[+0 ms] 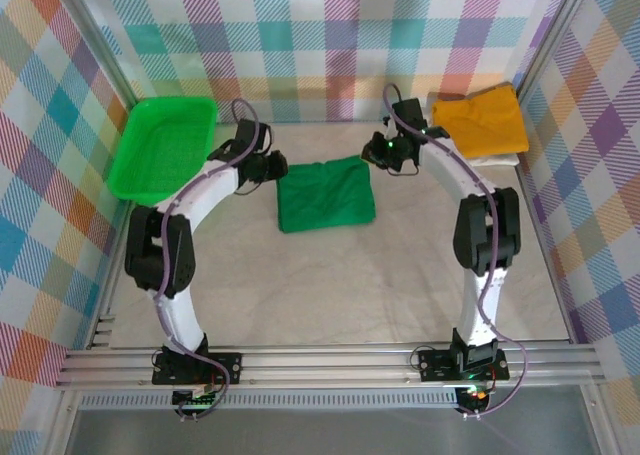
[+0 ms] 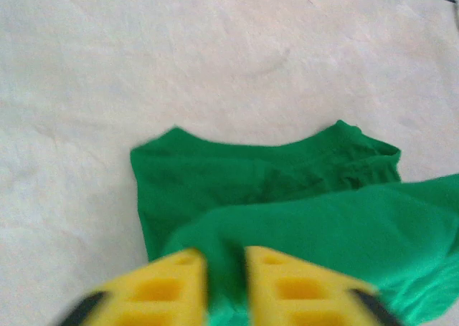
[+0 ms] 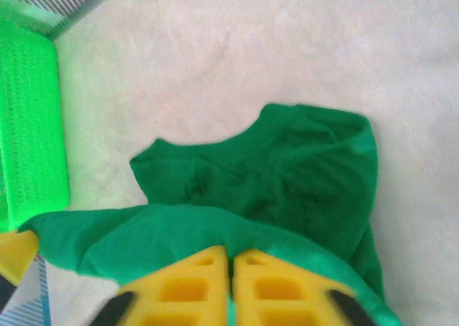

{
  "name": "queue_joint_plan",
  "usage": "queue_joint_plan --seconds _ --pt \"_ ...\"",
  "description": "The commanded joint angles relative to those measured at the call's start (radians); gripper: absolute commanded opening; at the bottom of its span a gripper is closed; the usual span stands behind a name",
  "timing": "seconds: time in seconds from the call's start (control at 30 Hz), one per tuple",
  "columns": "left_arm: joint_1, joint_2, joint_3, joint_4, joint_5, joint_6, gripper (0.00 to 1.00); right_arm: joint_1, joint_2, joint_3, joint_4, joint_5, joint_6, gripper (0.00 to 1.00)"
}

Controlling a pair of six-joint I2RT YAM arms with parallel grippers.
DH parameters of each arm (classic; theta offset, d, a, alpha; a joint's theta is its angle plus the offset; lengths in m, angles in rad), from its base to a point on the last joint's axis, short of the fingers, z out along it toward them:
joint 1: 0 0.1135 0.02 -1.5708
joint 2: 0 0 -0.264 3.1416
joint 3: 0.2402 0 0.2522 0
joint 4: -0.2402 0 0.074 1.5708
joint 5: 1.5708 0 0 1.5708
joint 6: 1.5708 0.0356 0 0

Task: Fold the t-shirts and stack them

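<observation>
Green shirt hangs folded above the tabletop. Left gripper grips its edge. The right gripper grips it too. Basket sits in the far-left corner, yellow shirt in the far-right.

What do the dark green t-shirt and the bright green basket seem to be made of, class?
The dark green t-shirt looks like soft, matte knit cloth, probably cotton: it folds, drapes and wrinkles, and has a stitched collar band. The bright green basket looks like stiff moulded plastic: its wall holds its shape and shows a fine mesh of holes.
</observation>
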Motion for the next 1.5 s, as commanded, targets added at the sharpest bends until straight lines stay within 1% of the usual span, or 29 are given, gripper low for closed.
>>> queue_joint_plan --seconds 0.0,0.07,0.1,0.13,0.17,0.2,0.27,0.33,0.37,0.4,0.43,0.47,0.53,0.63,0.73,0.8,0.87,0.93,0.97,1.03,1.1,1.27,1.33,1.47 --pt "0.026 0.13 0.195 -0.096 -0.084 0.065 0.58 -0.019 0.131 0.206 -0.09 -0.03 -0.021 0.36" --pt "0.027 0.157 0.264 -0.127 -0.103 0.069 0.58 -0.027 0.17 0.306 -0.147 -0.027 -0.025 0.35" --pt "0.027 0.143 0.267 -0.119 -0.088 0.064 0.58 -0.03 0.167 0.331 -0.17 -0.026 -0.03 0.38" --pt "0.024 0.116 0.255 -0.106 -0.071 0.057 0.62 -0.032 0.146 0.335 -0.189 -0.028 -0.04 0.42" --pt "0.018 0.087 0.232 -0.096 -0.072 0.051 0.65 -0.031 0.112 0.314 -0.193 -0.022 -0.049 0.43" --pt "0.01 0.046 0.195 -0.088 -0.087 0.047 0.66 -0.031 0.057 0.245 -0.162 -0.021 -0.058 0.44" --pt "-0.01 -0.05 0.086 -0.041 -0.105 0.047 0.67 -0.031 -0.082 0.03 -0.026 -0.054 -0.072 0.49" --pt "-0.028 -0.154 -0.081 0.052 -0.117 0.035 0.7 -0.031 -0.215 -0.21 0.126 -0.09 -0.102 0.57" --pt "-0.028 -0.185 -0.146 0.085 -0.102 0.017 0.72 -0.031 -0.254 -0.289 0.159 -0.078 -0.109 0.58" --pt "-0.027 -0.21 -0.208 0.11 -0.079 -0.008 0.7 -0.033 -0.281 -0.355 0.179 -0.068 -0.118 0.56" --pt "-0.027 -0.221 -0.254 0.114 -0.065 -0.028 0.67 -0.034 -0.285 -0.388 0.178 -0.078 -0.14 0.56" --pt "-0.027 -0.223 -0.287 0.152 -0.049 -0.04 0.66 -0.034 -0.274 -0.394 0.157 -0.084 -0.159 0.56" --pt "-0.027 -0.205 -0.346 0.193 -0.017 -0.056 0.66 -0.037 -0.219 -0.371 0.123 -0.098 -0.196 0.57" --pt "-0.026 -0.134 -0.341 0.195 0.038 -0.057 0.66 -0.044 -0.125 -0.318 0.112 -0.094 -0.219 0.6" --pt "-0.03 -0.071 -0.337 0.247 0.06 -0.063 0.59 -0.058 -0.036 -0.247 0.093 -0.106 -0.215 0.62" --pt "-0.032 -0.027 -0.314 0.256 0.069 -0.06 0.52 -0.059 0.007 -0.215 0.104 -0.098 -0.222 0.64" --pt "-0.035 0.011 -0.289 0.263 0.074 -0.054 0.51 -0.059 0.063 -0.16 0.082 -0.103 -0.234 0.67" --pt "-0.035 0.055 -0.25 0.246 0.066 -0.047 0.49 -0.06 0.125 -0.086 0.034 -0.131 -0.251 0.67" --pt "-0.035 0.071 -0.235 0.236 0.06 -0.044 0.49 -0.059 0.145 -0.074 0.038 -0.139 -0.249 0.67" --pt "-0.035 0.113 -0.21 0.223 0.053 -0.044 0.43 -0.059 0.191 -0.037 0.031 -0.157 -0.251 0.67" --pt "-0.035 0.142 -0.198 0.219 0.043 -0.047 0.37 -0.059 0.229 -0.005 0.016 -0.182 -0.248 0.67" --pt "-0.035 0.193 -0.182 0.217 0.041 -0.055 0.32 -0.052 0.277 0.016 0.02 -0.207 -0.24 0.67" --pt "-0.035 0.202 -0.182 0.223 0.038 -0.061 0.27 -0.044 0.293 0.026 0.015 -0.221 -0.241 0.67" --pt "-0.035 0.204 -0.186 0.234 0.04 -0.069 0.27 -0.024 0.311 0.023 0.025 -0.268 -0.228 0.65"
